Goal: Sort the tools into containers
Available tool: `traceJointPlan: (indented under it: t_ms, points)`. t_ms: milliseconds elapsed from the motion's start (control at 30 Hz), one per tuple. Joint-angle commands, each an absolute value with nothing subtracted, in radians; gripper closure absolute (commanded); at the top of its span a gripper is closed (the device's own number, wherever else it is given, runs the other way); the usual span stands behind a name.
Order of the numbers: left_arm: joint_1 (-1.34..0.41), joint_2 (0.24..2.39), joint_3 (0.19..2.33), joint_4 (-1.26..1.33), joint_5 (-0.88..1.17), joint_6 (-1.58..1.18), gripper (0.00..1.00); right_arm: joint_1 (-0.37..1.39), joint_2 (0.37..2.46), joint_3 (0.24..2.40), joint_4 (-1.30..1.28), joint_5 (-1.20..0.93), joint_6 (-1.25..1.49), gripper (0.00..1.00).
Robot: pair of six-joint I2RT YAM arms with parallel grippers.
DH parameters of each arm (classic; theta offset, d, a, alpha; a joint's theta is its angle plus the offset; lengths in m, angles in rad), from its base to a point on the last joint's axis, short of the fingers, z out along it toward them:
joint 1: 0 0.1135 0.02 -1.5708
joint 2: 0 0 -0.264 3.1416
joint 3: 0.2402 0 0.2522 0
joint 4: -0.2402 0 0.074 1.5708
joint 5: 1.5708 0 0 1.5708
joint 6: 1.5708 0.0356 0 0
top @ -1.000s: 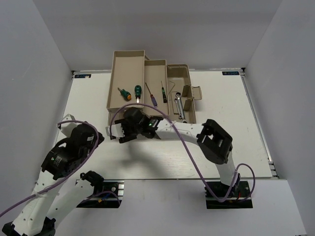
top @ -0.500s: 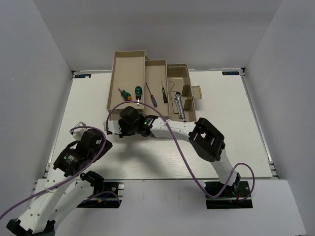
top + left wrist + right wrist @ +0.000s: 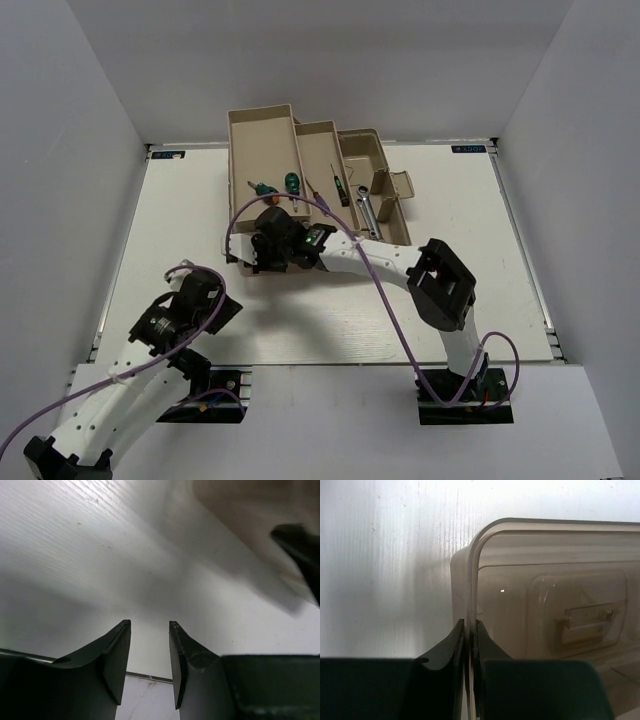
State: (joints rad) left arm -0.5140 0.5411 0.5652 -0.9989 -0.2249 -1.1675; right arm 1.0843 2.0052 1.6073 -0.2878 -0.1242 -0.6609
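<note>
The containers are two beige trays (image 3: pixel 262 135) (image 3: pixel 318 140) and a base tub (image 3: pixel 365 158) of one toolbox. Two green-handled screwdrivers (image 3: pixel 263 189) (image 3: pixel 291 183) lie in the left tray. A red and blue screwdriver (image 3: pixel 318 197) and a black one (image 3: pixel 340 187) lie in the middle tray. A silver wrench (image 3: pixel 368 207) rests in the tub. My right gripper (image 3: pixel 470 622) is shut on the rim of the translucent brown lid (image 3: pixel 545 580) at the box's near left corner (image 3: pixel 240 255). My left gripper (image 3: pixel 150 625) hangs open over bare table, holding nothing.
The beige latch flap (image 3: pixel 392 190) stands at the tub's right side. The white table (image 3: pixel 180 220) stretches left and right of the toolbox, with white walls around it. A purple cable (image 3: pixel 370 290) loops over the right arm.
My right gripper has shut on the lid's rim, and the toolbox has turned slightly. My left arm has drawn back toward its base and its jaws have narrowed.
</note>
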Motion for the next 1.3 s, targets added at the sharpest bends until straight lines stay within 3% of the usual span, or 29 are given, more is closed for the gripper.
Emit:
traceJointPlan:
  t_ms: [0, 267, 567, 867, 1267]
  points:
    - [-0.512, 0.563, 0.513, -0.885, -0.163, -1.215, 0.53, 1.058, 1.833, 1.738, -0.135, -0.058, -0.675, 1.00]
    - [-0.512, 0.670, 0.422, -0.592, -0.057, -1.163, 0.59, 1.008, 1.706, 1.645, -0.079, -0.112, -0.542, 1.00]
    - [-0.483, 0.822, 0.434, -0.402, -0.067, -1.109, 0.57, 0.966, 1.574, 1.522, -0.051, -0.213, -0.474, 1.00]
    - [-0.396, 1.081, 0.684, -0.368, -0.109, -1.066, 0.46, 0.931, 1.462, 1.393, -0.052, -0.318, -0.428, 1.00]
    - [-0.288, 1.242, 0.883, -0.331, -0.048, -0.988, 0.44, 0.894, 1.402, 1.348, -0.058, -0.382, -0.371, 1.00]
